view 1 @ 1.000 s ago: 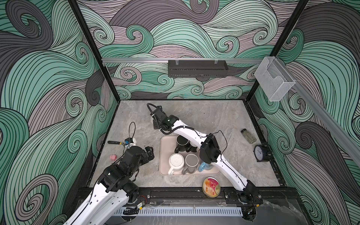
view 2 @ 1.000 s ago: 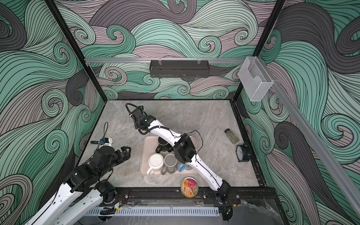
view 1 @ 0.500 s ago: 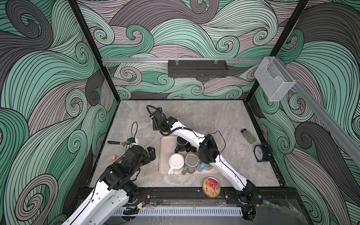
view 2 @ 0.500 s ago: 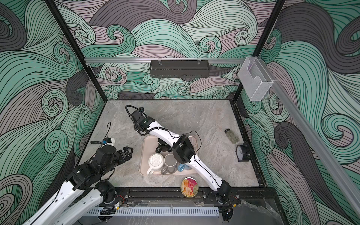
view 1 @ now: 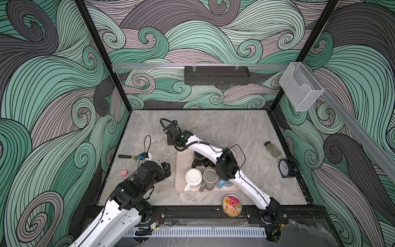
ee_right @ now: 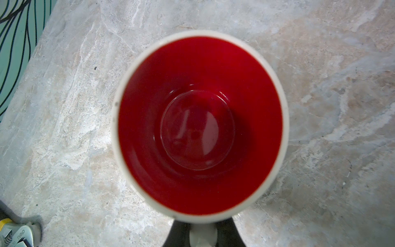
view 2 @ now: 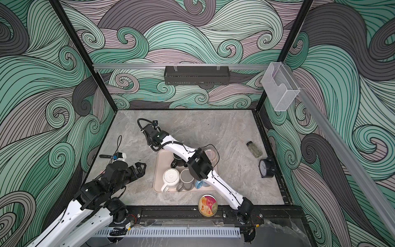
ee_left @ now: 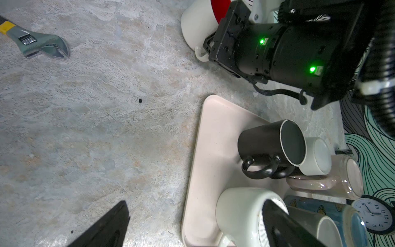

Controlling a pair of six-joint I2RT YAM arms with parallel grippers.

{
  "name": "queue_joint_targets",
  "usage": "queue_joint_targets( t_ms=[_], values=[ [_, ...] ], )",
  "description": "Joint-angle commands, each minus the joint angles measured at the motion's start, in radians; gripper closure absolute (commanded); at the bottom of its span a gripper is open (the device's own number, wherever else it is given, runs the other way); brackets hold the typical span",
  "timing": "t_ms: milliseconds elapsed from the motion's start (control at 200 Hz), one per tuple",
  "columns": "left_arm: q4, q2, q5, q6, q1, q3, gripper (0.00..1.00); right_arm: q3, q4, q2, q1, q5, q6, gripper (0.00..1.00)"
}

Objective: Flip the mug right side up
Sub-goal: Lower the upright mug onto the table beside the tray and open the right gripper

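The mug (ee_right: 198, 128) is white with a red inside. The right wrist view looks straight down into its mouth, with grey tabletop all around. My right gripper (ee_right: 203, 235) is shut on the mug's white handle. In the left wrist view the mug (ee_left: 196, 25) shows mouth up beside the black right wrist, behind the tray's corner. In both top views the right gripper (view 1: 172, 140) (view 2: 152, 136) reaches across to the left of middle and hides the mug. My left gripper (view 1: 165, 169) (view 2: 140, 169) (ee_left: 192, 231) hangs open left of the tray, holding nothing.
A beige tray (view 1: 180, 171) holds two black mugs (ee_left: 269, 145), an upturned white mug (view 1: 193, 177), a grey mug (view 1: 210, 177), a blue cup and a glass. A wrench (view 1: 128, 156) and a pink bit (view 1: 124, 172) lie left. A spice jar (view 1: 272, 149), clock (view 1: 285, 167) and tin (view 1: 232, 205) lie right.
My right gripper has come down slightly with the mug. The left arm has edged a little toward the tray, jaws still open.
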Motion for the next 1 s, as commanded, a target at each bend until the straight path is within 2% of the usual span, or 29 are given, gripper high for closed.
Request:
queue_joint_targets(
  t_ms=[0, 580, 996],
  values=[
    [0.007, -0.004, 0.004, -0.007, 0.002, 0.001, 0.01, 0.038, 0.041, -0.004, 0.008, 0.016, 0.027, 1.0],
    [0.015, -0.007, 0.023, 0.012, 0.002, -0.017, 0.02, 0.017, 0.082, -0.006, 0.02, -0.03, 0.097, 0.74],
    [-0.009, -0.048, 0.018, 0.017, 0.002, -0.023, 0.02, 0.006, 0.104, -0.019, 0.026, -0.071, 0.114, 0.73]
  ],
)
